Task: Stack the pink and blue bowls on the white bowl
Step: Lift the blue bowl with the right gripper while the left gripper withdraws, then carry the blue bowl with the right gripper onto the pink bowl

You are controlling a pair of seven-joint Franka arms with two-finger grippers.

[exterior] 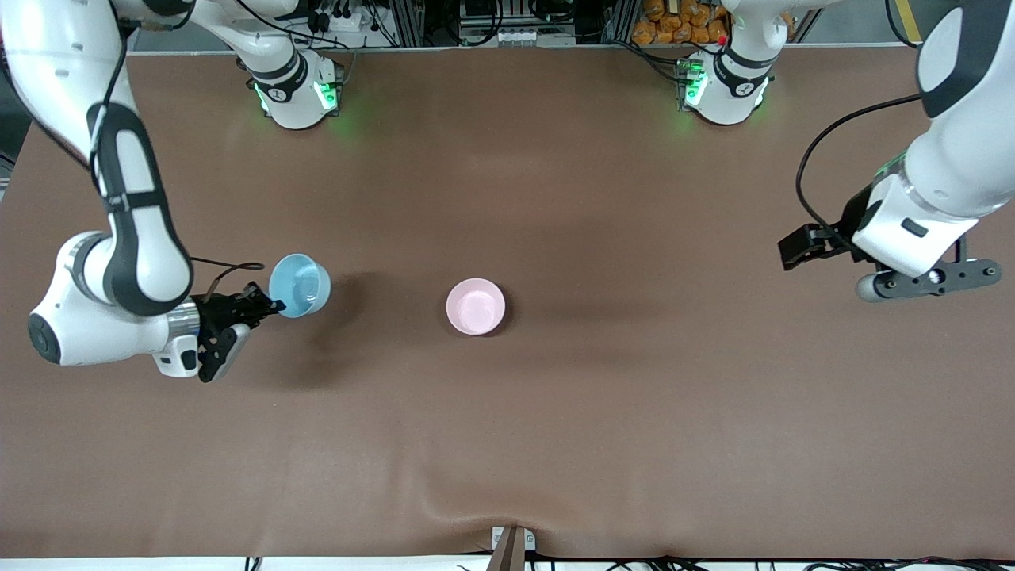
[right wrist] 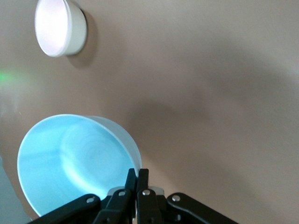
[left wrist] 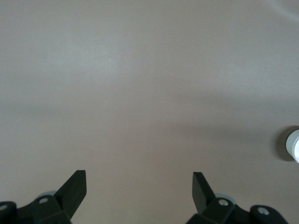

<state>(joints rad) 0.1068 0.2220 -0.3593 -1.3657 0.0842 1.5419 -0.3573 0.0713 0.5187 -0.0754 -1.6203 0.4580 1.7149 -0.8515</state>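
My right gripper (exterior: 272,304) is shut on the rim of the light blue bowl (exterior: 300,285) and holds it tilted in the air over the right arm's end of the table. The right wrist view shows the fingers (right wrist: 138,173) pinched on that rim, with the blue bowl (right wrist: 74,161) in front of them. The pink bowl (exterior: 476,307) sits upright at the table's middle. In the right wrist view its inside is pink (right wrist: 52,25) and the outer wall round it is white (right wrist: 77,33), as of the white bowl under it. My left gripper (exterior: 928,279) waits open and empty (left wrist: 140,184) over the left arm's end.
The brown table cover (exterior: 634,396) has a fold at the edge nearest the front camera. A small white round thing (left wrist: 293,144) shows at the edge of the left wrist view; I cannot tell what it is.
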